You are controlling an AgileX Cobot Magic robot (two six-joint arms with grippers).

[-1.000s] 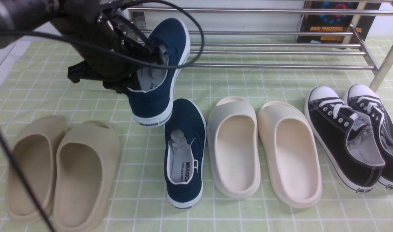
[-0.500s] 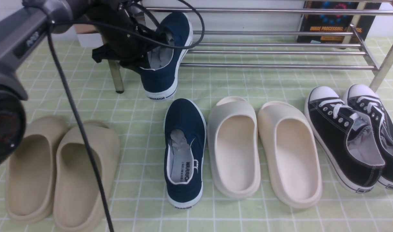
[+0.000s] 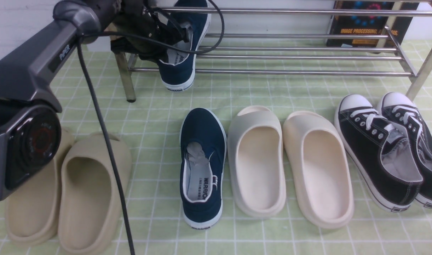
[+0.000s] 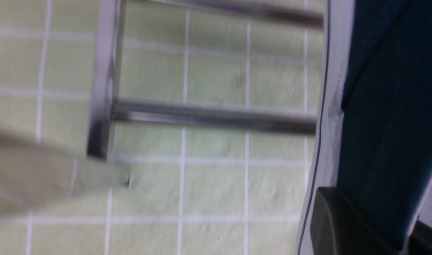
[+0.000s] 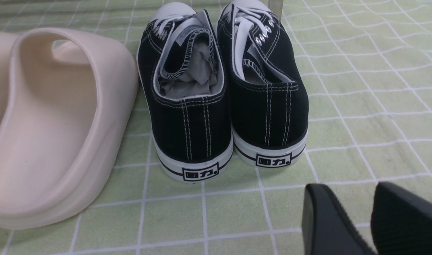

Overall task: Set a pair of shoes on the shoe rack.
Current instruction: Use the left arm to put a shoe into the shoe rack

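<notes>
1. Step in hand: carrying the first navy shoe [image 3: 178,72] to the shoe rack [image 3: 290,72]; the left gripper [image 3: 171,42] is clamped tight on the shoe's collar edge, and the shoe hangs just below and beyond its fingers, at the rack's left end
2. The shoe's long axis runs away from the robot, toe raised toward the rack's back, heel lowest; whether the sole touches a bar cannot be told
3. Next move, as a judgement: level the shoe, lower it onto the bars, let go; then fetch the second navy shoe [image 3: 203,141], which lies well back from the gripper, toward the robot, on the checked cloth [image 3: 152,106], toe toward the rack
4. The right gripper [image 5: 357,212] has its jaws parted and holds nothing
</notes>
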